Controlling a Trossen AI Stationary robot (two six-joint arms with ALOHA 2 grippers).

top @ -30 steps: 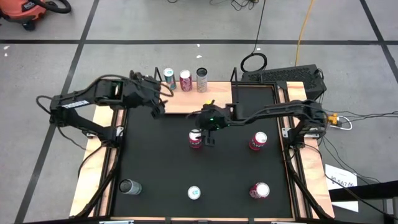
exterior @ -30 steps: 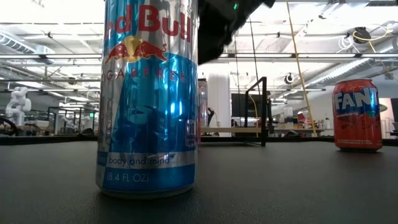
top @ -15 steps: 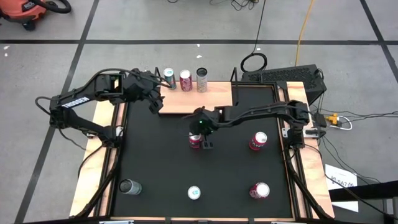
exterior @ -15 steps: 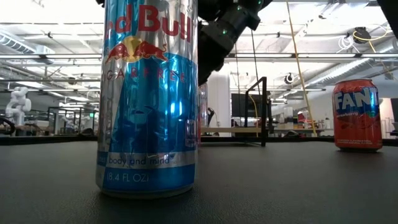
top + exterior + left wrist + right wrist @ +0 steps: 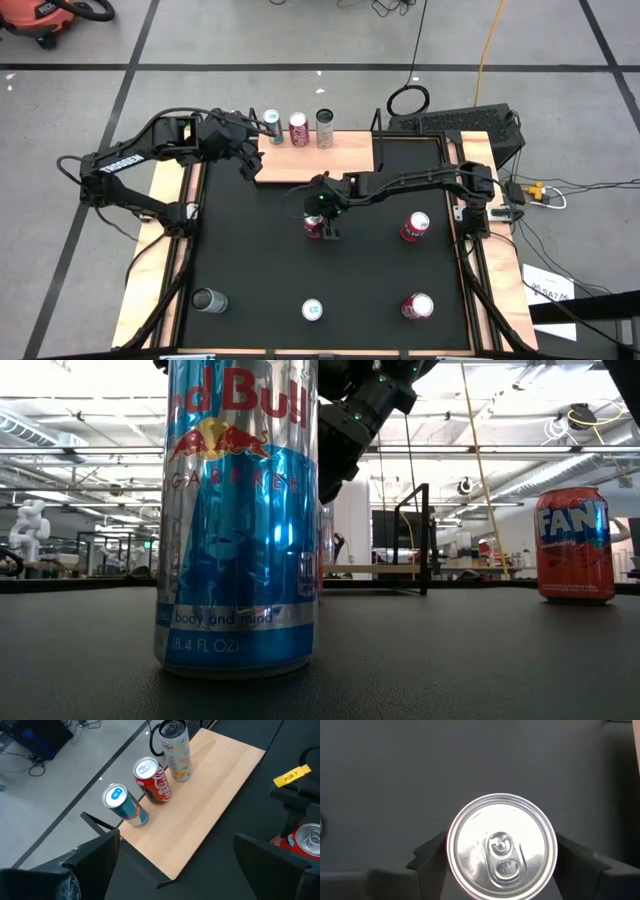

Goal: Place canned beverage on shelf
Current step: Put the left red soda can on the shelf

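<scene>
Red can (image 5: 315, 224): upright mid-table (image 5: 260, 280), between open fingers of right end effector (image 5: 324, 226), ungripped. Left end effector (image 5: 250, 160) open, idle near shelf (image 5: 340, 160). Step: grasping. Next: close, lift toward shelf.

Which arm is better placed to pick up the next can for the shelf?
The right: its pincer straddles a red can on the table. The left pincer waits empty beside the shelf.

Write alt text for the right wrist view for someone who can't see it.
Looking straight down on the silver top of a can with its pull tab closed, standing on the black table. The right tool is open, one dark finger on each side of the can, not visibly touching it.
</scene>
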